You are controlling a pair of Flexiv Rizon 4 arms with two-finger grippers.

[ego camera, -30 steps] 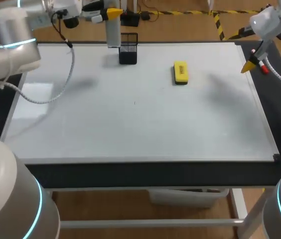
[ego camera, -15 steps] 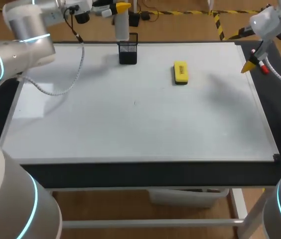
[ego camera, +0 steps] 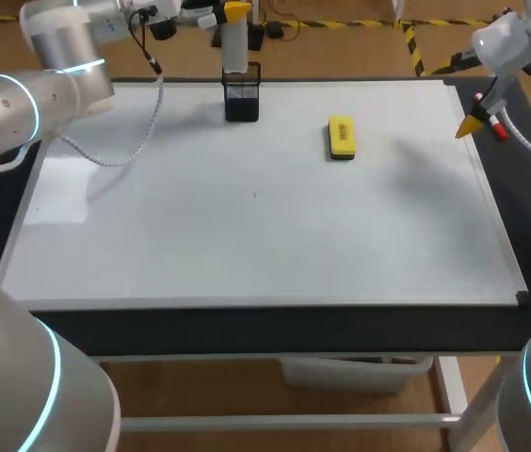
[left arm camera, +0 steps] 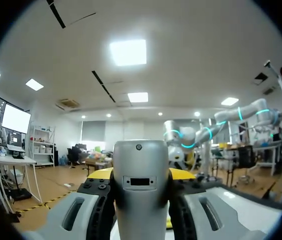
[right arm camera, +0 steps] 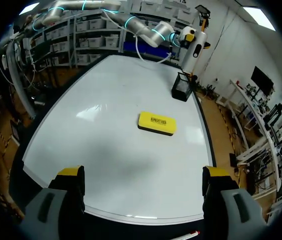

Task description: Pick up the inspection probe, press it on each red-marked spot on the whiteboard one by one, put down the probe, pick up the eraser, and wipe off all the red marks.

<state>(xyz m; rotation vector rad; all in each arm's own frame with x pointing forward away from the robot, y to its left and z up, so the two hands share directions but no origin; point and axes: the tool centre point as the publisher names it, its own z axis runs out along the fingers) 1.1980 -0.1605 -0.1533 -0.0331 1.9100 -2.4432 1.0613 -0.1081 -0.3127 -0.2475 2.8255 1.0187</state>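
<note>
My left gripper (ego camera: 235,13) is shut on the grey inspection probe (ego camera: 234,49), which hangs upright just above the black mesh holder (ego camera: 242,94) at the whiteboard's (ego camera: 247,245) far edge. In the left wrist view the probe (left arm camera: 141,195) fills the gap between the yellow fingertips (left arm camera: 100,174). The yellow eraser (ego camera: 341,137) lies flat on the board, right of the holder. My right gripper (ego camera: 471,125) hovers open over the board's right edge; in its own view the right gripper (right arm camera: 143,175) faces the eraser (right arm camera: 156,123), well short of it. I see no red marks on the board.
A tiny dark speck (ego camera: 254,195) sits near the board's middle. The left arm's cable (ego camera: 143,104) hangs over the far left of the board. From the right wrist, the holder (right arm camera: 182,87) and probe (right arm camera: 197,50) are beyond the eraser.
My left arm has carried the probe to the right and toward the far edge, ending over the mesh holder. The right arm and the eraser have stayed put.
</note>
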